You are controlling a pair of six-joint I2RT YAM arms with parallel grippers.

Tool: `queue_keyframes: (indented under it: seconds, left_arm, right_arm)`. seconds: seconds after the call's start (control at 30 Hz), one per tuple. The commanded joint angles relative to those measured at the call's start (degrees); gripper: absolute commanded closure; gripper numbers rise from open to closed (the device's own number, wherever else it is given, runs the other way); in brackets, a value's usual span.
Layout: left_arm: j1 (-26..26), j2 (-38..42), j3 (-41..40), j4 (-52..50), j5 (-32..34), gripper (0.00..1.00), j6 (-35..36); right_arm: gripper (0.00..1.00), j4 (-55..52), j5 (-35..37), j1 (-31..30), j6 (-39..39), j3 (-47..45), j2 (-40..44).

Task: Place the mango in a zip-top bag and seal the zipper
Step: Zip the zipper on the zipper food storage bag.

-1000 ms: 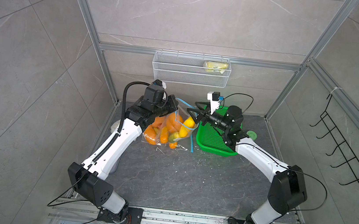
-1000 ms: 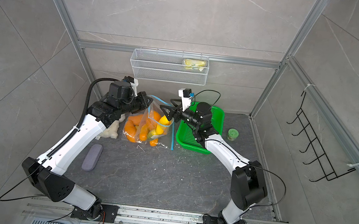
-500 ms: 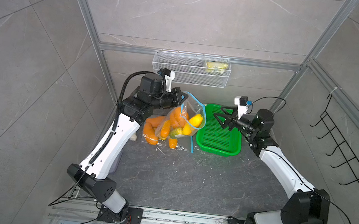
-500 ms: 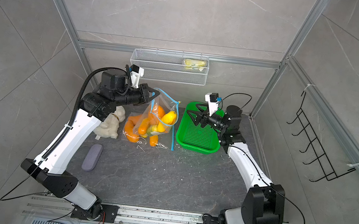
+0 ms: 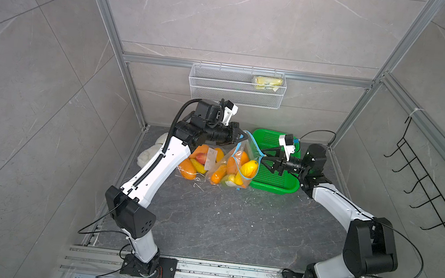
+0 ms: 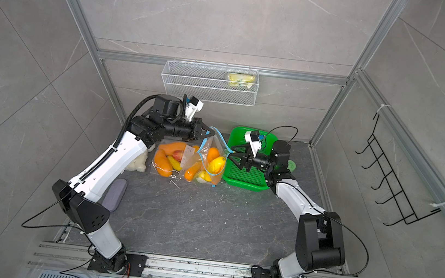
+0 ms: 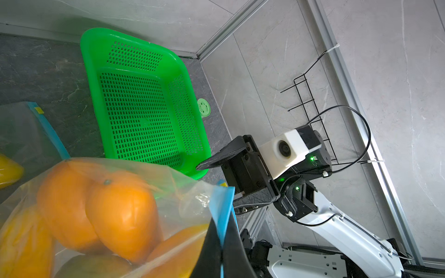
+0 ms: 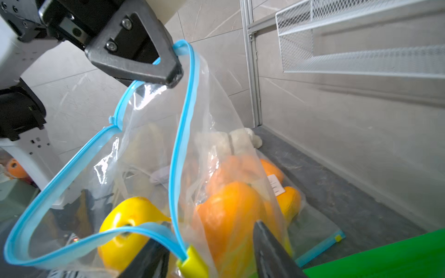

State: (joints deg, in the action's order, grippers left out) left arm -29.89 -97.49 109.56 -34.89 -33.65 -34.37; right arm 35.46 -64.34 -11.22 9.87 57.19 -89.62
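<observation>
- Left black gripper [image 5: 241, 136] pinched the blue edge of the clear plastic bag [image 5: 238, 151].
- Right black gripper [image 5: 264, 159], at the bag's 3 o'clock, stood apart around the yellow slider [image 8: 192, 264].
- Yellow mango [image 5: 249, 168] lay inside.

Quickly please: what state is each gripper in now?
Left gripper: shut on bag rim.
Right gripper: open, jaws either side of the slider.

Both top views look steeply down from high at the front over the whole floor [image 5: 220, 225]. Wrist cameras sit close, facing the bag [image 8: 216, 144] from opposite sides.
</observation>
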Motion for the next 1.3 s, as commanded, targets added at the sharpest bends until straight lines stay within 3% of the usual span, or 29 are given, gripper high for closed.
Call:
queue_keyframes:
  seconds: [0.0,0.2,0.3,0.4,0.53,0.6,0.67,0.77,0.83,0.97,1.17,1.27]
  left_arm:
    - [0.65,1.02,-1.02,3.75,-3.68,1.0,0.8]
    - [2.72,1.04,-4.98,6.37,-5.55,1.0,-0.71]
    - [3.66,1.37,-6.32,6.83,-5.57,1.0,-1.1]
    - [5.12,1.84,-8.23,8.14,-5.64,1.0,-1.75]
    - [6.86,1.74,-9.44,7.44,-5.26,1.0,-0.97]
    - [7.55,1.72,-9.62,6.28,-4.2,0.98,0.26]
    - [8.38,1.97,-9.37,3.93,-2.09,0.91,2.44]
    - [9.59,3.6,-9.54,1.28,1.72,0.69,5.31]
    - [9.85,6.17,-10.15,0.95,5.35,0.41,8.23]
    - [9.76,13.15,-13.35,3.3,11.21,0.02,15.91]
    - [8.92,27.06,-26.92,16.61,11.31,0.0,26.95]
    - [8.88,30.83,-30.15,17.4,10.73,0.0,29.71]
  right_arm:
    - [0.58,19.55,-5.15,-0.17,10.14,-3.06,-2.89]
    - [0.74,38.64,-3.44,-0.11,21.4,-5.13,-9.08]
    - [0.82,37.56,-2.36,-0.55,21.48,-4.3,-9.5]
    - [0.89,26.25,0.91,-0.82,13.88,-4.62,-6.76]
    - [0.96,-8.5,13.32,-4.07,-7.34,-2.07,1.29]
    - [0.96,-19.74,18.58,-5.94,-13.17,0.41,3.48]
    - [0.97,-23.83,21.07,-6.2,-13.07,1.26,5.07]
    - [0.98,-33.43,25.57,-7.15,-15.1,4.36,6.53]
    - [0.98,-38.58,26.74,-8.03,-15.69,7.27,6.85]
    - [0.99,-51.34,31.35,-11.0,-18.69,14.9,6.37]
    - [1.0,-60.84,35.76,-12.53,-14.5,23.67,7.01]
    - [1.0,-65.68,37.93,-13.85,-12.97,28.06,7.1]
